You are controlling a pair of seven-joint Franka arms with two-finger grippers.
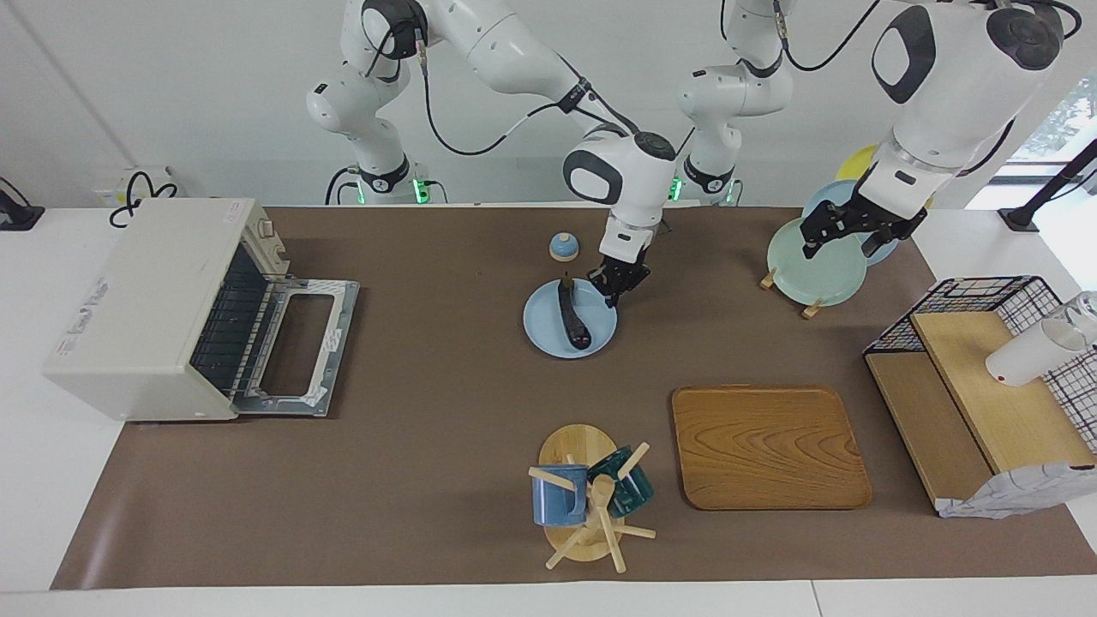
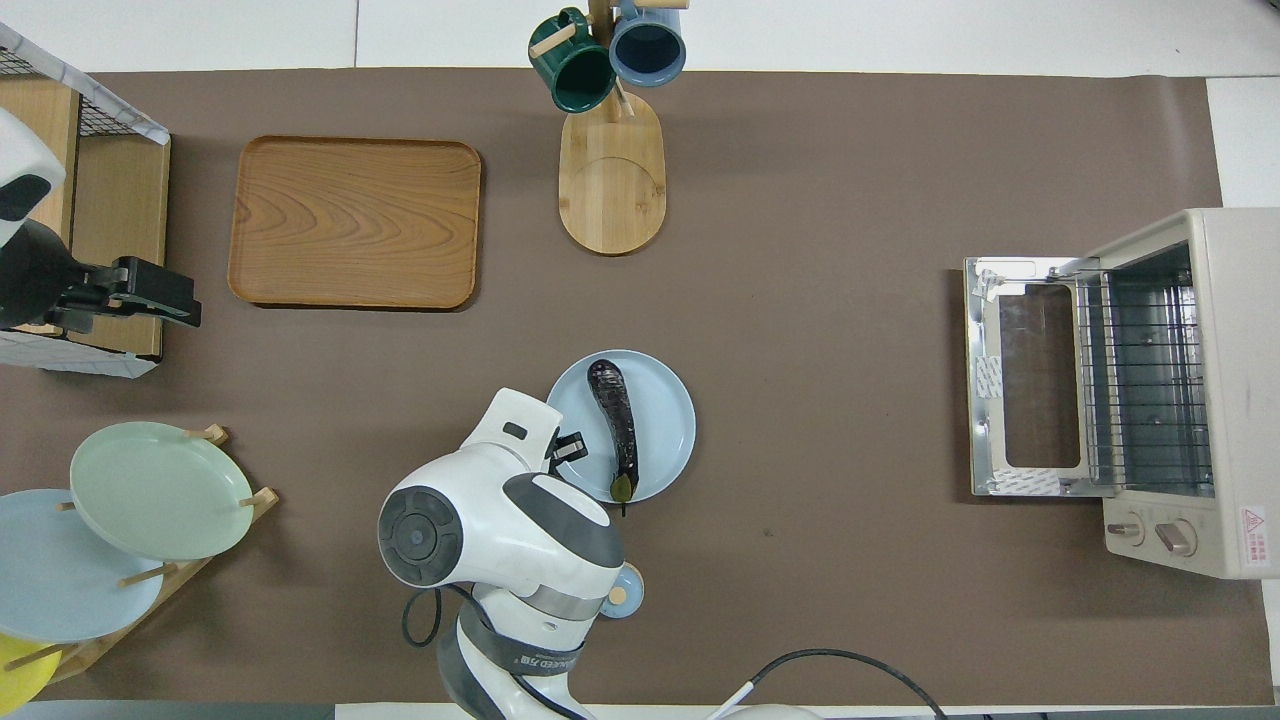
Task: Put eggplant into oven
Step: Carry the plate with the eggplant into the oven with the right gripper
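The oven (image 1: 163, 308) stands at the right arm's end of the table, door dropped flat, wire rack exposed. The blue plate (image 1: 600, 336) sits mid-table, well apart from it, with the eggplant (image 1: 570, 314) lying on it, stem end toward the robots. The right gripper (image 1: 615, 288) is down at the plate's rim beside the eggplant, fingertips closed on nothing. The left gripper (image 1: 848, 233) waits wide open near the plate rack (image 1: 810, 308). Recommendation: reopen, centre across the eggplant's middle, then close squarely.

White arms (image 1: 514, 51), black cables, black joint caps.
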